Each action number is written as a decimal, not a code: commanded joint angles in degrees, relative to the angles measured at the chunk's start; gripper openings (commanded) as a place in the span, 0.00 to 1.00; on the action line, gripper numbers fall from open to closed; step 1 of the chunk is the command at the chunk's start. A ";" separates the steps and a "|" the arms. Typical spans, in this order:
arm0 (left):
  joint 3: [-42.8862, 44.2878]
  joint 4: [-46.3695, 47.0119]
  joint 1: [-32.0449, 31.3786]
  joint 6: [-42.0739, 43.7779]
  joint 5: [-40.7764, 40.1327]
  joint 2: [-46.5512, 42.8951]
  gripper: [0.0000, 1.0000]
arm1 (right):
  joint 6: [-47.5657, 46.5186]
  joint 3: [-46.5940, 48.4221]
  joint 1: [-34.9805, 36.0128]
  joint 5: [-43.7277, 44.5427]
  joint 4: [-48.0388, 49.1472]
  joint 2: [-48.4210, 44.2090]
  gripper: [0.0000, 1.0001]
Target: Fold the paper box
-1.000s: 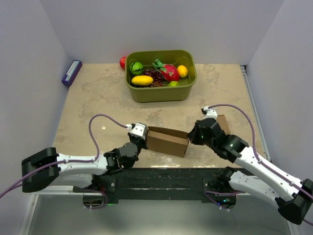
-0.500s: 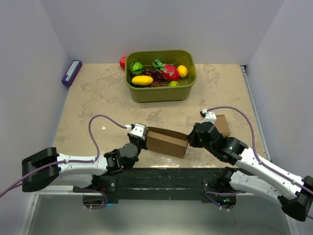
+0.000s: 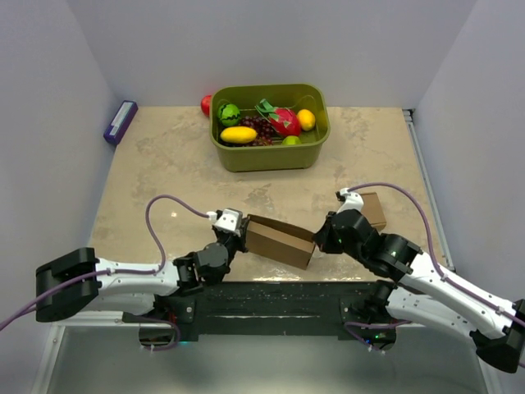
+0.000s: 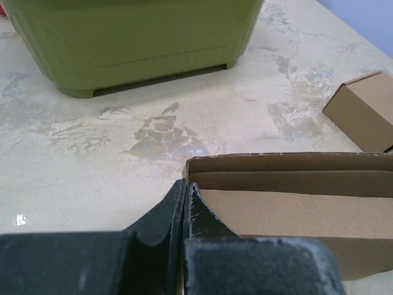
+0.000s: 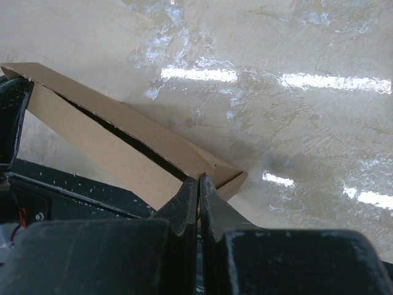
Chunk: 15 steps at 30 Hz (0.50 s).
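Pinching paper box (image 3: 279, 240), both ends.

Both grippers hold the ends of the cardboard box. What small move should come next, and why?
Probably open the right gripper to let go of the box. Both are shut on end corners of the paper box, and in the right wrist view its walls already stand apart; letting go may free the right gripper for the next fold.
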 commanded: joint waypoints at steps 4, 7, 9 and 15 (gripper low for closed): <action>-4.09 0.90 -1.61 -2.39 6.32 -0.17 0.00 | 0.47 -1.59 1.39 -8.01 -3.68 2.38 0.22; -6.90 5.21 -1.62 0.59 7.73 -2.45 0.00 | -4.18 2.35 1.39 -6.61 -3.05 1.24 0.56; -8.92 6.98 -1.62 2.00 9.05 -3.59 0.00 | -8.14 4.56 1.38 -4.58 -3.57 0.97 0.76; -10.77 8.57 -1.62 6.05 13.00 -6.94 0.00 | -21.67 9.32 1.39 -5.44 1.50 2.28 0.92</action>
